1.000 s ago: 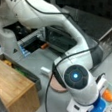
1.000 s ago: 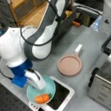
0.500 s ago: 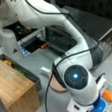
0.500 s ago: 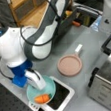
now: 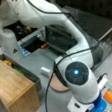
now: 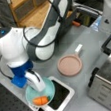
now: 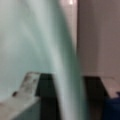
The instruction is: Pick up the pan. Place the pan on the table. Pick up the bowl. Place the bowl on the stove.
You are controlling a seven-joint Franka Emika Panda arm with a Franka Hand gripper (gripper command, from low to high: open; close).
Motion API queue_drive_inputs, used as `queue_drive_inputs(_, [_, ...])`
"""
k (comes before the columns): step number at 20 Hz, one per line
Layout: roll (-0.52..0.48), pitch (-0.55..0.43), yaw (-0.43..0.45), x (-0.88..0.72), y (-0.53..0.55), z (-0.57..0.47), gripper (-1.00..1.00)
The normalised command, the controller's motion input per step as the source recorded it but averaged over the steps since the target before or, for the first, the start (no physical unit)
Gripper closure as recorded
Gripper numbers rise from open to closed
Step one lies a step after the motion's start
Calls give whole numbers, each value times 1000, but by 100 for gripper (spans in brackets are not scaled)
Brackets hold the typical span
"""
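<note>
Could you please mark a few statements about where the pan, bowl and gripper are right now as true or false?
1. The pan lies on the table. True.
2. The bowl is empty. False: something orange lies in it.
3. The gripper is at the bowl, with the rim between its fingers in the wrist view. True.
4. The bowl sits on the wooden counter. False: it is at the stove, over its edge.
5. The pan's handle is black. False: white.
</note>
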Motion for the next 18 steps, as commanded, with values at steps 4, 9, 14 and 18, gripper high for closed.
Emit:
queue_drive_inputs(4, [-259,-219,-142,-390,410,-90,100])
queue_drive_inputs(9, [-232,-208,-139,-389,411,-95,100])
queue_drive_inputs(14, [-206,-207,-99,-345,226,-105,-100])
queue_drive_inputs(18, [-183,-198,-88,-290,129,-95,-100])
